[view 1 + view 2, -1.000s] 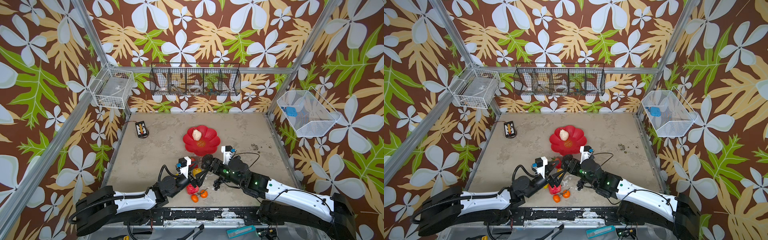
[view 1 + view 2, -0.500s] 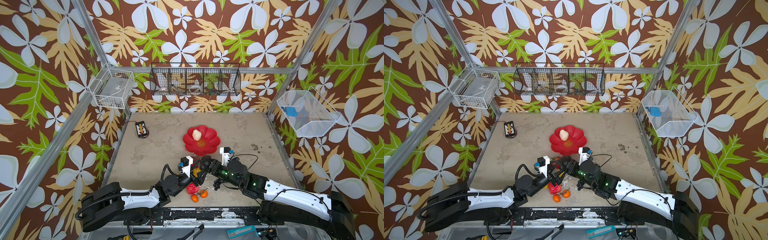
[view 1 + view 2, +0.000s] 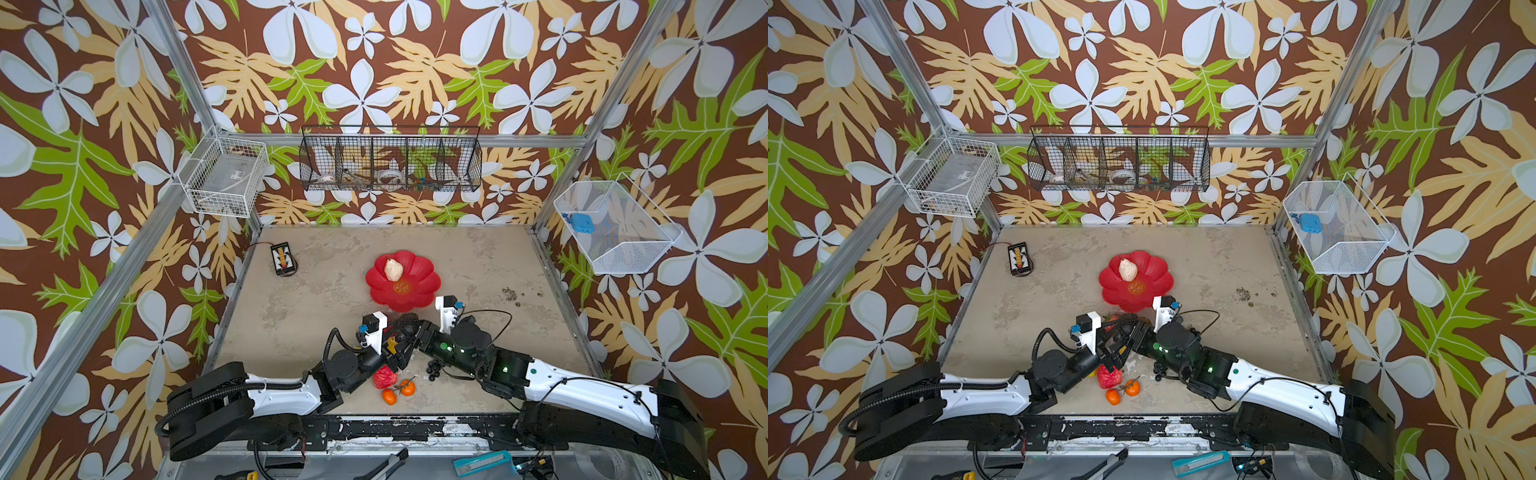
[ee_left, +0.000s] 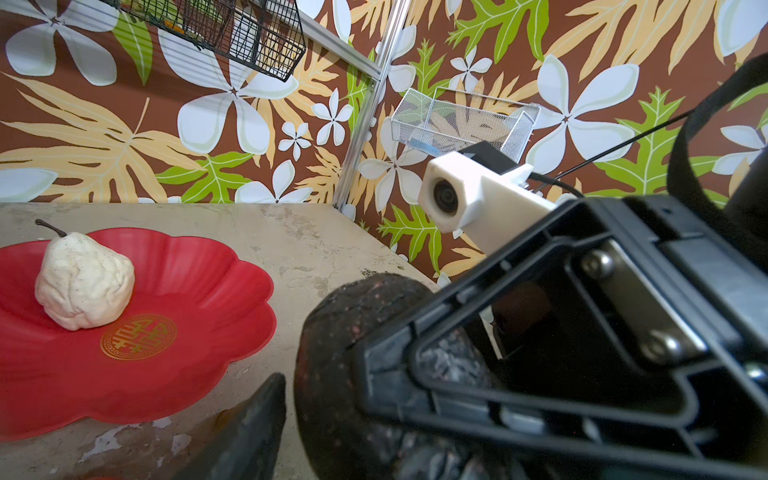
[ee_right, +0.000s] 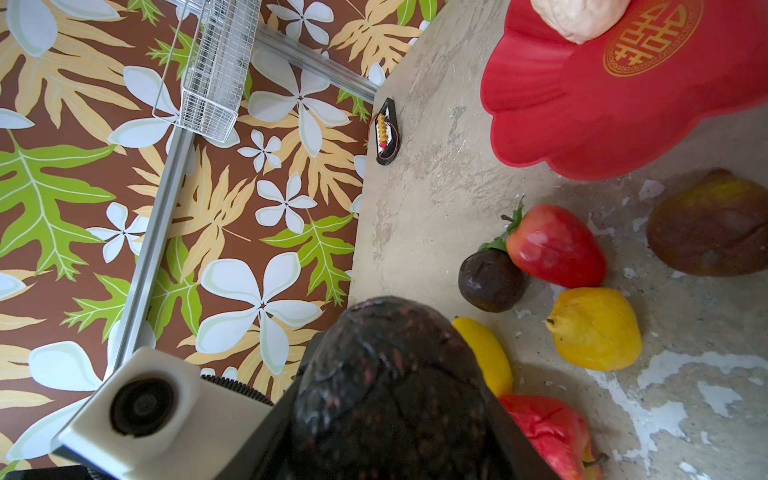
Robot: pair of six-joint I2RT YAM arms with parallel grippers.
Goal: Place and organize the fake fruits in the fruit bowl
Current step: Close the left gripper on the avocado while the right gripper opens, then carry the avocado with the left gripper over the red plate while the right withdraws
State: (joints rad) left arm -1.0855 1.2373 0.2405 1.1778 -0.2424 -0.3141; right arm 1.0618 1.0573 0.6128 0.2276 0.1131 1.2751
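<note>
Both arms meet at the near middle of the table, just short of the fruit bowl. The right gripper has its jaws clamped on a dark avocado. The left gripper is right up against it with its jaws spread. One left finger stands just beside the avocado's skin, with a sliver of table showing between them. The bowl's near scalloped rim lies just beyond the two grippers. Inside, the beige pear rests on the far-left lobes, just beside the gold centre mark, so the near and right lobes show bare red. It's crowded under the wrists: a red apple touches a small dark round fruit, a yellow lemon sits near them, and a brownish fruit lies close to the bowl's near rim. Toward the front edge are the strawberry, the two oranges side by side, and the grape bunch by the right arm. Bare tabletop runs wide on the left, out to a black battery holder in the far-left corner. It's just as open to the right of the bowl.
</note>
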